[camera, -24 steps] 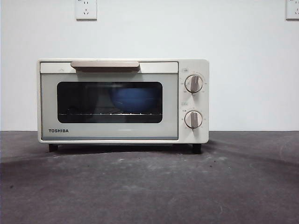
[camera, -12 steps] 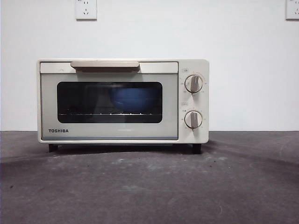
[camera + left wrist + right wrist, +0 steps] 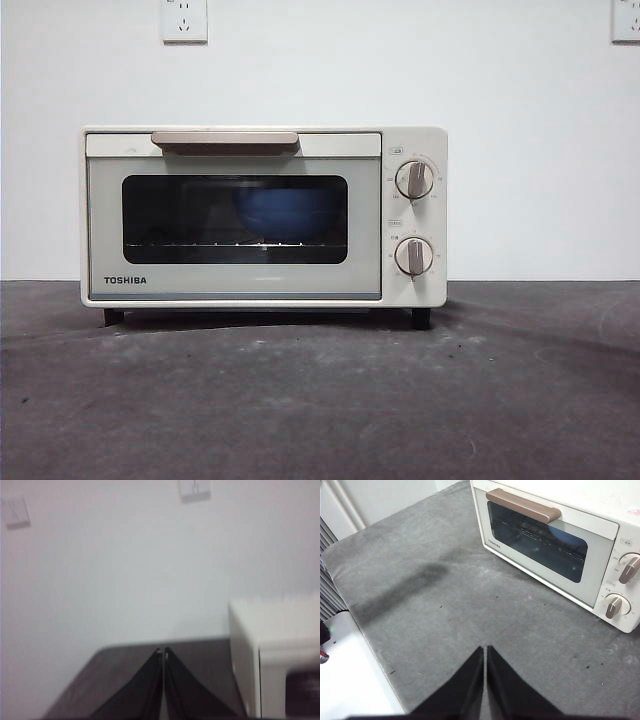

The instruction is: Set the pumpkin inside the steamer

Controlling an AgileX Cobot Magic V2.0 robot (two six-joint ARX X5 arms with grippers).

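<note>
Both arms are raised, the left moving and the right idle, out of the front view, the left end effector (image 3: 163, 652) with its two black jaws pressed together and holding nothing, the right end effector (image 3: 485, 650) likewise closed, empty and tilted downward.

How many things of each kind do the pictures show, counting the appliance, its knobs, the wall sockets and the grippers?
Steamer: 1
Round knobs: 2
Blue bowl seen through the window: 1
Wall sockets: 2
Grippers, left gripper and right gripper: 2
Pumpkin: 0 visible
Total: 8
</note>
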